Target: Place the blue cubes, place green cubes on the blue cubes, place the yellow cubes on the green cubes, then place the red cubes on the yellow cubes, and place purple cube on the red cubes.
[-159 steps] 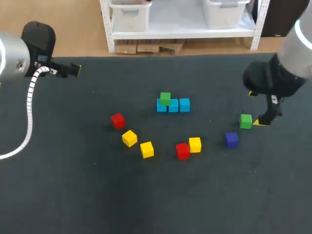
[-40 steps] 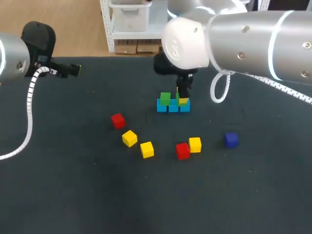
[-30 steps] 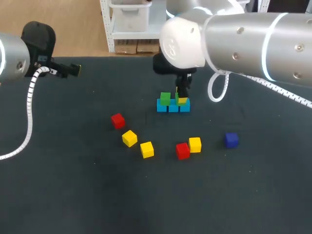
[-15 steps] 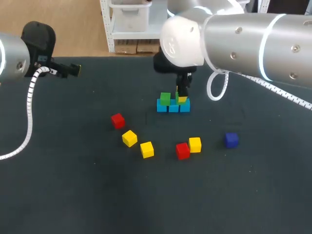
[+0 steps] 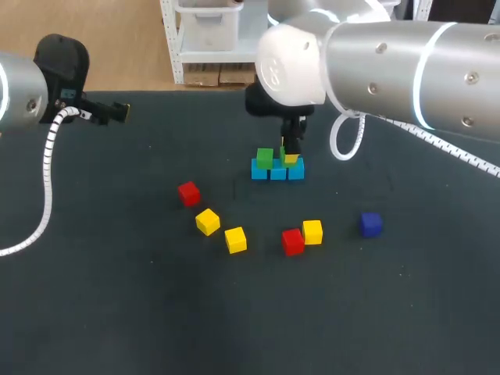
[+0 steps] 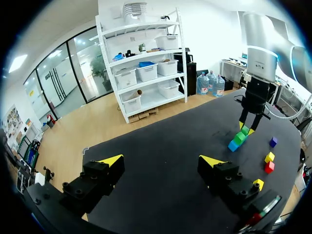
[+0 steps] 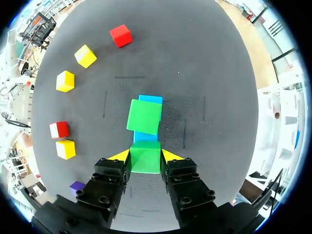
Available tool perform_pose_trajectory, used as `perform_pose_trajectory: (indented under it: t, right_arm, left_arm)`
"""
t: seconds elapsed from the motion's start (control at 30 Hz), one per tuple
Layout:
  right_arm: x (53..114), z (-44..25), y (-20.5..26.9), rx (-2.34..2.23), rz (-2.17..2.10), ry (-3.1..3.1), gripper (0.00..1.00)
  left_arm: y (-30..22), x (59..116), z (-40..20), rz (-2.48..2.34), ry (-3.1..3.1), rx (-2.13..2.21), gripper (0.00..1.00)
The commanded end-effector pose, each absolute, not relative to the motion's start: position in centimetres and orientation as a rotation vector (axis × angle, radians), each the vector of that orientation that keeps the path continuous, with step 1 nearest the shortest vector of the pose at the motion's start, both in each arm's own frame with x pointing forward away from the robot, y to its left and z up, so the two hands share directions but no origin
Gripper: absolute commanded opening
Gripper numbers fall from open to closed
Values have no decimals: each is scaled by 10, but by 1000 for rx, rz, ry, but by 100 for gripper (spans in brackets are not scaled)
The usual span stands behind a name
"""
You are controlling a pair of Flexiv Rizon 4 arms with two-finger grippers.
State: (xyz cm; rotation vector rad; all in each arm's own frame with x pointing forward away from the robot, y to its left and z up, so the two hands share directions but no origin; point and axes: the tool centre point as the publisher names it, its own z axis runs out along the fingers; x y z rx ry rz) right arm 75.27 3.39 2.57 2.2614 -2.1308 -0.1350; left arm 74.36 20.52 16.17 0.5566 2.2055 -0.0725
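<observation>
R tool [image 7: 145,156] clamps green cube [image 7: 145,162].

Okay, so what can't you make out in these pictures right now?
- Right wrist view: the held green cube covers the nearest of the blue cubes.
- Head view: the right gripper hides most of that cube, so contact with the blue cubes is unclear.
- Left wrist view: the far stack is too small for detail.

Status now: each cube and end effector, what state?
blue cubes: row of three on the table.
first green cube: stacked on blue, free.
second green cube: gripped above the row's other end.
right end effector: shut on second green cube.
left end effector: open, empty.
yellow cubes: loose, unstacked.
red cubes: loose, unstacked.
purple cube: loose, unstacked.
</observation>
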Motion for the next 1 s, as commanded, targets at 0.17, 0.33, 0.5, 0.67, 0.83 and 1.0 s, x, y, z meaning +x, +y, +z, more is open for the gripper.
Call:
perform_pose_trajectory:
  t: [0.17, 0.33, 0.5, 0.67, 0.83, 1.0]
  right_arm:
    - [752, 25, 34, 2263, -140, -2126, 0]
    - [752, 25, 33, 2265, -136, -2125, 60]
    - [751, 25, 33, 2265, -138, -2130, 100]
    - [751, 25, 33, 2259, -150, -2142, 100]
    - [754, 31, 32, 2259, -154, -2169, 100]
    - [761, 43, 22, 2238, -144, -2256, 100]
  left_arm:
    - [206, 743, 161, -75, 2203, 555, 100]
    - [206, 743, 161, -75, 2203, 555, 100]
    - [206, 743, 161, -75, 2203, 555, 100]
    - [206, 743, 161, -75, 2203, 555, 100]
    - [206, 743, 161, -75, 2203, 555, 100]
    - [206, 743, 161, -75, 2203, 555, 100]
